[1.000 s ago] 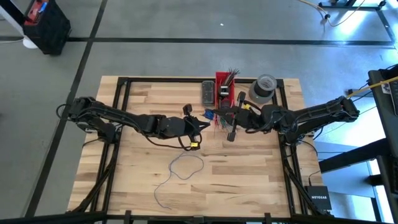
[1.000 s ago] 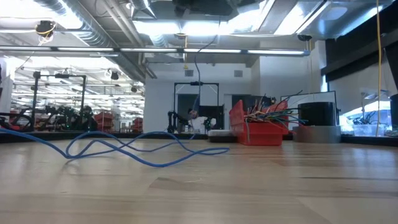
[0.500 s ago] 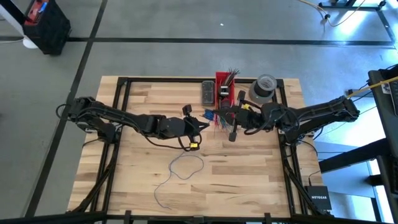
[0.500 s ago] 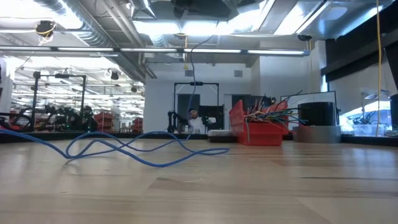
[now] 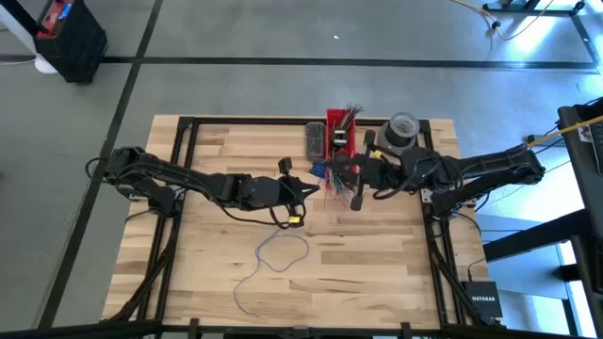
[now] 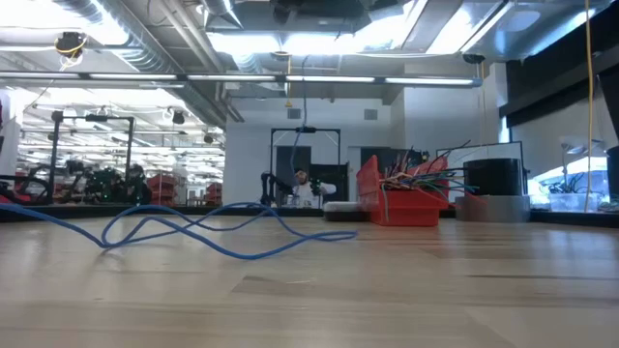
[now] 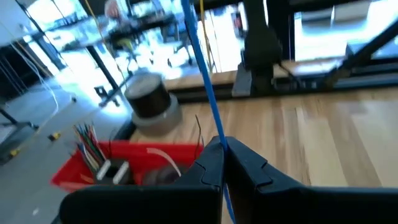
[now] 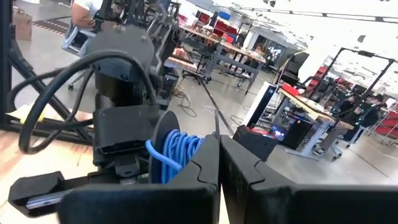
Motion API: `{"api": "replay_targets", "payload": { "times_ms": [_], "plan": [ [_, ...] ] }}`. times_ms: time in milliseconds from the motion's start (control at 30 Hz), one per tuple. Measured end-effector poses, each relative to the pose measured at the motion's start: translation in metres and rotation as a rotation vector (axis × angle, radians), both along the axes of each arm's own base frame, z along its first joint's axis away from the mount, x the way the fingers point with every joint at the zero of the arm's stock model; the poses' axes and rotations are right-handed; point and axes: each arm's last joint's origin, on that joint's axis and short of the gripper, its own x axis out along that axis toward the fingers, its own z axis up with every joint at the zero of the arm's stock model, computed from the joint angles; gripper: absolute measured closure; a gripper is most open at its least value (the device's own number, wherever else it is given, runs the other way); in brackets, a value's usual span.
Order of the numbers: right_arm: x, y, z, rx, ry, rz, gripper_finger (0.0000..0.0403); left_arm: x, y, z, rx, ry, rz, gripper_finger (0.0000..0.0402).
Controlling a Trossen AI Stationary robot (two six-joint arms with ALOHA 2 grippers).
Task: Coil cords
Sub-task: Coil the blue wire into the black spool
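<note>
1. Butcher-block wood, pale and striped, makes up my bench (image 5: 377,273), framed by dark rails on a grey concrete floor; the low view shows a bright workshop hall behind.
2. Red plastic bin (image 5: 339,135) of short multicoloured wire ends and a thick grey tape roll (image 5: 399,132) sit at the far edge, near my right hand.
3. Thin blue cord (image 5: 281,251) lies in a loose loop on the near bench, rising to my hands at mid-bench.
4. Left fingers (image 7: 222,163) are pinched closed on that cord, I judge to keep it taut.
5. Right fingers (image 8: 219,163) are closed, just beside a small blue coil (image 8: 174,154) wound on a spool, probably to guide the wraps; whether they hold a strand, I cannot tell.
</note>
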Motion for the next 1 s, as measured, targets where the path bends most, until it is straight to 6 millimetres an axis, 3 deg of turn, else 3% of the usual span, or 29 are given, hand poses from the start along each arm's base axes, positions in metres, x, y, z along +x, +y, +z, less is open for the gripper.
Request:
{"api": "replay_targets", "payload": {
  "times_ms": [100,300,567,700,1000],
  "plan": [
    [-0.003,-0.001,0.015,0.011,-0.024,-0.004,0.0395,0.001,0.0,0.006,0.006,-0.044,-0.005,0.04],
    [0.001,-0.001,0.0,0.012,0.073,-0.044,0.0395,0.002,0.0,0.003,0.017,-0.042,-0.008,0.04],
    [0.001,-0.001,-0.003,0.028,0.102,-0.048,0.0395,0.002,0.0,0.003,0.01,-0.044,-0.008,0.0397],
    [-0.003,-0.002,0.007,0.042,0.036,-0.061,0.0395,0.001,-0.001,-0.006,0.007,0.013,-0.015,0.037],
    [-0.001,-0.002,0.004,0.039,0.049,-0.054,0.0395,-0.003,0.0,-0.011,0.018,0.092,-0.006,0.0308]
  ]
}}
